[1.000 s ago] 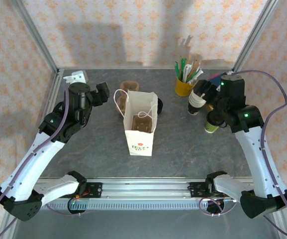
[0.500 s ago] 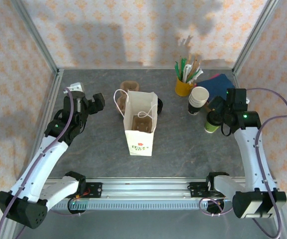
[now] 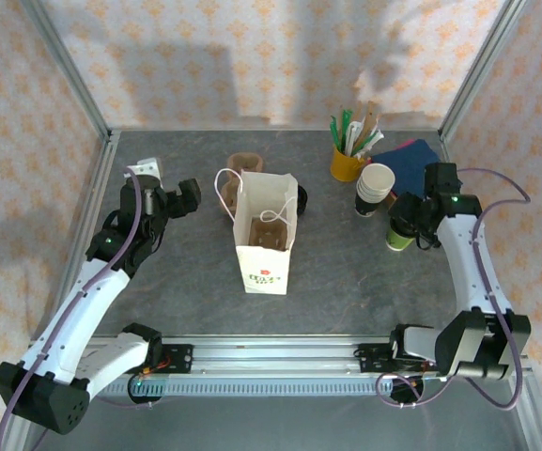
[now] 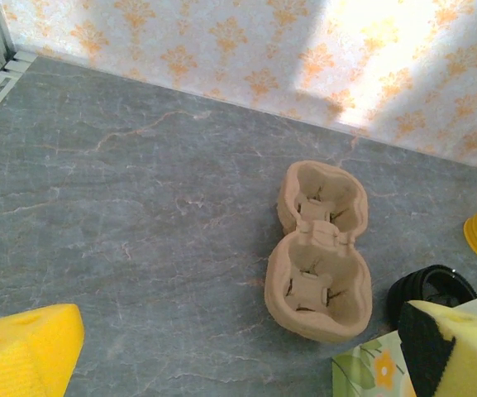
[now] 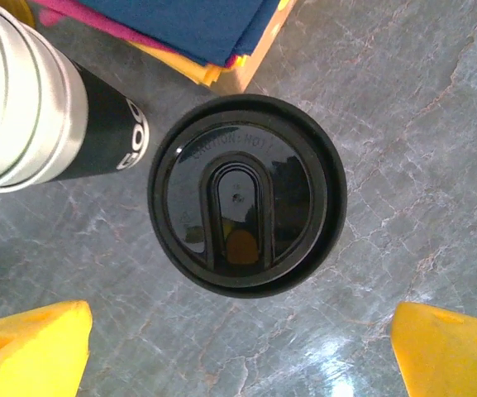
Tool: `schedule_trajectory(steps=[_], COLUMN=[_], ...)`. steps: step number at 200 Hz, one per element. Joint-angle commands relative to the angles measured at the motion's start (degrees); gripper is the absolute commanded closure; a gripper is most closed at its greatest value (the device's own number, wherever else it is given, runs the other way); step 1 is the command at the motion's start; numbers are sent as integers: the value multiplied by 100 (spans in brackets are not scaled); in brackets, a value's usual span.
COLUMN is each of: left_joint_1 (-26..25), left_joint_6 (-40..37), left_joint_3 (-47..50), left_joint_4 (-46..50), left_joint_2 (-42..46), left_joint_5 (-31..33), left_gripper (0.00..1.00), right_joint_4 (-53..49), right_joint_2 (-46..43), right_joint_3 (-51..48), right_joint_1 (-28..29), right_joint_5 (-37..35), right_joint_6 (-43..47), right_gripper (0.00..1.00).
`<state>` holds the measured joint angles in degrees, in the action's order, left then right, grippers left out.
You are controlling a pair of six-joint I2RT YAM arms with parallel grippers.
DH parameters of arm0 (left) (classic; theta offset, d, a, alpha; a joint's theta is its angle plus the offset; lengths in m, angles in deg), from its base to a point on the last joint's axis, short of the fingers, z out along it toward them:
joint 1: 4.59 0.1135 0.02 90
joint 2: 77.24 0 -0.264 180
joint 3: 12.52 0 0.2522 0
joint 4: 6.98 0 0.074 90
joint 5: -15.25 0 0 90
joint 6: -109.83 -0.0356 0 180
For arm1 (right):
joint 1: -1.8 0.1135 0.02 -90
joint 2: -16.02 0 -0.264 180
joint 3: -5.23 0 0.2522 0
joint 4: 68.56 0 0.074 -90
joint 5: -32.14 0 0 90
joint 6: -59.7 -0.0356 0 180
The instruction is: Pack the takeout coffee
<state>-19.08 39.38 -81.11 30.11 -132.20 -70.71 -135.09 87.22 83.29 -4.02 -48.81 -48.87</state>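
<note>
**Right arm poised over the cup; grasp not yet made.**

The takeout coffee (image 3: pixel 399 235) stands upright on the table, at about 3 o'clock from the paper bag (image 3: pixel 265 246). The stack of white cups (image 3: pixel 374 188) is just beside it at its 11 o'clock. The right gripper (image 5: pixel 240 346) hangs directly above the black lid, its fingers spread wide either side and touching nothing. The left gripper (image 4: pixel 238 356), at 9 o'clock of the bag, is also spread wide and empty, facing a cardboard cup carrier (image 4: pixel 319 273). Judged step: approach for the pick. The next move calls for a straight descent, pads on the wall below the lid and a gentle squeeze clear of the stack, then a carry toward 9 o'clock into the bag's mouth.
</note>
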Motion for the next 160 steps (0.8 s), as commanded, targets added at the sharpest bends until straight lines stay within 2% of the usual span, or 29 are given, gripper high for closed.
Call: schedule_trajectory(steps=[1,61,160], left_joint_1=[68,68,68], left_joint_6=[-173,-298,-321], left_joint_3=[101,204,596], left_joint_4=[-220,-359,-638], left_joint_2=[91,117,152], left_joint_5=[-97,-197,-176], left_gripper=[1,1,2], right_joint_4=[-179,55,7], right_joint_2=[142,335,744], right_joint_3=[182,196,473], right_joint_1=[-24,-50,-155], right_joint_5=[-109,77,-42], right_joint_6=[266,632,995], right_gripper=[9,10,18])
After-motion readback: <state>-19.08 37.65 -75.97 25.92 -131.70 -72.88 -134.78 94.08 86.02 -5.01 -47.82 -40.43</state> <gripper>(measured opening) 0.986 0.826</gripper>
